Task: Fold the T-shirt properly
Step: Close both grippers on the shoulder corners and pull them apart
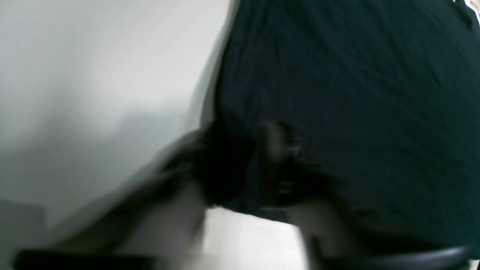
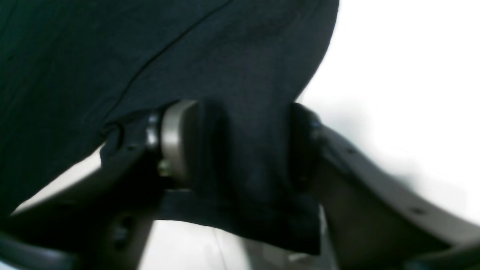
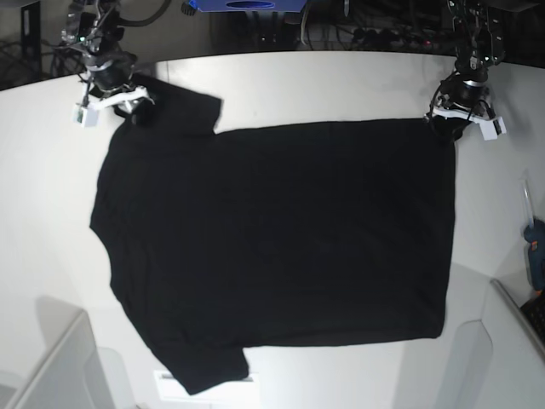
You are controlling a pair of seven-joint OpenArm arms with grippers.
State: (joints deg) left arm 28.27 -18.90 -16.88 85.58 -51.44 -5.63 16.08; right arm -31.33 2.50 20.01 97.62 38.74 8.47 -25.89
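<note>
The black T-shirt [image 3: 272,230] lies spread flat on the white table [image 3: 324,85]. In the base view my left gripper [image 3: 458,109] sits at the shirt's far right corner. The left wrist view is blurred, but it shows the left gripper [image 1: 247,157] closing on the edge of the T-shirt [image 1: 356,93]. My right gripper [image 3: 128,104] is at the far left sleeve. Its pads [image 2: 176,138] stand well apart, with a fold of the T-shirt [image 2: 112,45] lying in the gap of the right gripper [image 2: 243,150].
A blue tool [image 3: 535,243] lies at the table's right edge. A white bin [image 3: 51,366] stands at the near left and a white panel [image 3: 502,341] at the near right. Cables and a blue box [image 3: 247,4] sit behind the table.
</note>
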